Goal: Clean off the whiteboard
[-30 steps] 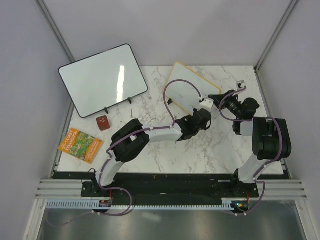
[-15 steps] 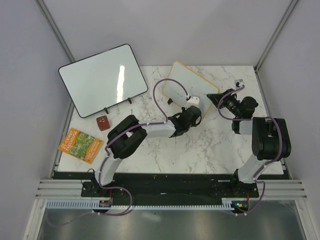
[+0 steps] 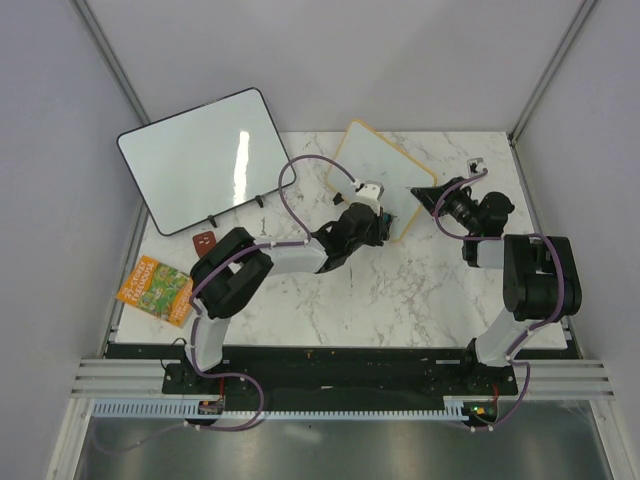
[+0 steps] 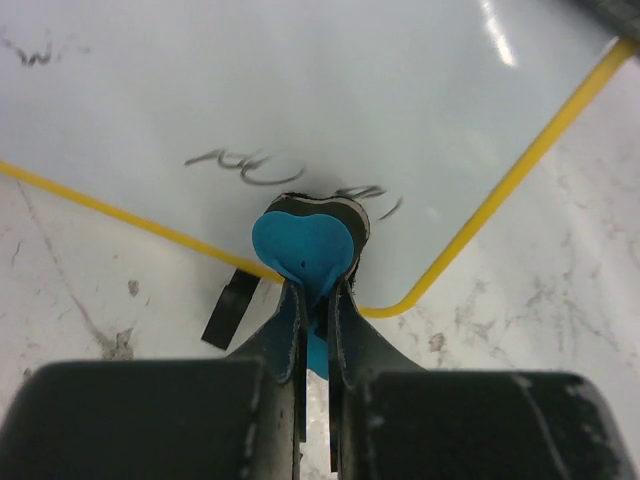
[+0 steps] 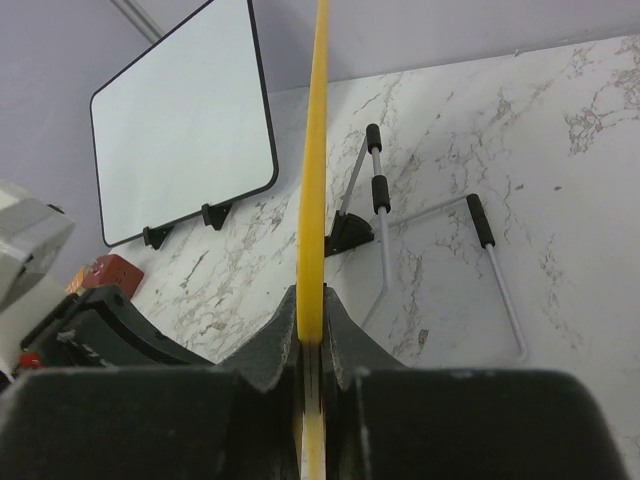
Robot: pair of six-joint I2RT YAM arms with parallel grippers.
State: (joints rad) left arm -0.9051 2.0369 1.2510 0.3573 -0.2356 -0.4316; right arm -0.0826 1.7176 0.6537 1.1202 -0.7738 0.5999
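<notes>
The small whiteboard (image 3: 372,168) with a yellow-tan frame stands tilted at the back middle of the table. My right gripper (image 3: 428,196) is shut on its right edge; in the right wrist view the frame (image 5: 315,150) shows edge-on between the jaws of that gripper (image 5: 313,310). My left gripper (image 3: 372,212) is shut on a blue eraser (image 4: 305,240), which presses on the board's lower part near the bottom corner. Dark handwriting (image 4: 240,165) remains on the white surface (image 4: 300,80) just left of and beside the eraser. A black foot (image 4: 230,310) shows under the frame.
A larger black-framed whiteboard (image 3: 205,160) stands at the back left, also in the right wrist view (image 5: 185,120). A red-brown block (image 3: 205,243) and a colourful book (image 3: 160,290) lie at the left. A wire stand (image 5: 450,250) lies behind the small board.
My left gripper has slid the eraser leftward along the board's lower part. The right gripper has kept its hold on the edge.
</notes>
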